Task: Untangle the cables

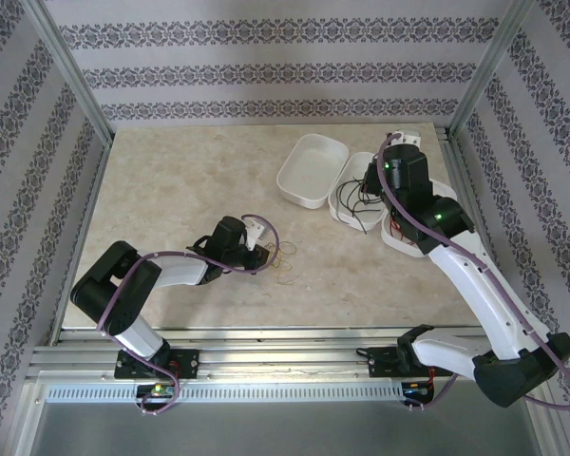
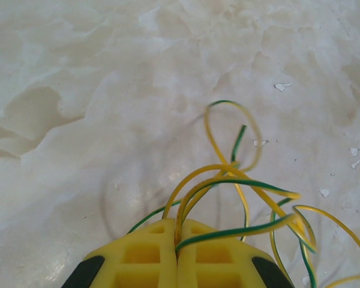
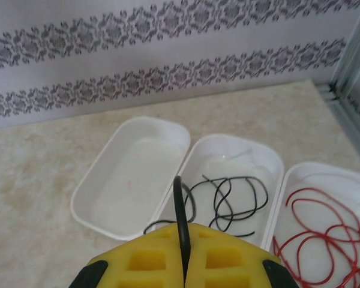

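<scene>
1. Step in hand, as I judge it: sorting, with the untangling itself nearly done. The three cables lie apart from one another.
2. Red cable: a loose coil inside the right-hand tray, touching neither gripper.
3. Black cable: most of it lies in the middle tray. One strand rises from the tray to my right gripper.
4. Right gripper: fingers pressed together with the black strand pinched in the seam between them. It hangs above the middle tray.
5. Yellow-green cable: open loops spread on the bare table, well apart from the trays.
6. Left gripper: fingers closed, with no gap showing. The yellow-green strands run out from between the tips, so I record it as a grip on that cable, low over the table.
7. Empty tray: just beside the middle one, with nothing in it.
8. Next move, my judgement: the right fingers part so the black strand drops fully inside its tray. The left then lifts high enough for the trailing loops to clear the rim and carries them to the empty tray.
</scene>
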